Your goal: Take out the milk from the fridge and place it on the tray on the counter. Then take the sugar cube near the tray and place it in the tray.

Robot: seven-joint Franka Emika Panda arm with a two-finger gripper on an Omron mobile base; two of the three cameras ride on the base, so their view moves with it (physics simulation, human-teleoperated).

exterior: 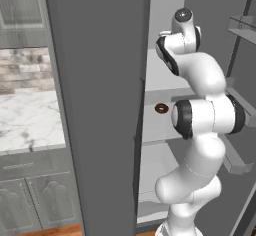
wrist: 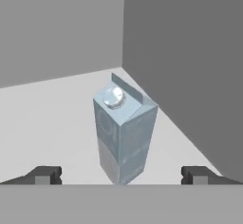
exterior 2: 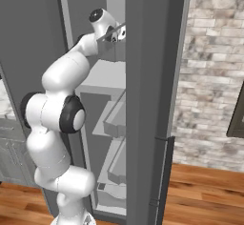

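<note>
Milk (wrist: 124,132), a small grey carton with a pale blue gabled top and a round silvery cap, stands upright on a pale grey shelf (wrist: 57,118) inside the fridge (exterior: 105,105). It sits near the back corner, where the lighter rear wall meets a darker side wall. In the hand view the carton is centred, with the two dark fingers (wrist: 45,174) spread wide, one low on each side of it, well apart from its faces and not touching it.

From the left base view, the white arm (exterior: 200,120) rises in front of the open fridge and reaches up and into an upper compartment. A dark brown doughnut (exterior: 161,108) lies on a lower shelf, beside the arm's elbow. To the left of the fridge is the white marble bench (exterior: 30,120) over grey panelled cabinets (exterior: 30,200), with a stone tile wall behind it.

From the right base view, the arm bends up past the door racks (exterior 2: 114,119), its wrist entering the fridge near the top. A brick wall (exterior 2: 209,71) and wooden floor (exterior 2: 200,190) lie to the right.
</note>
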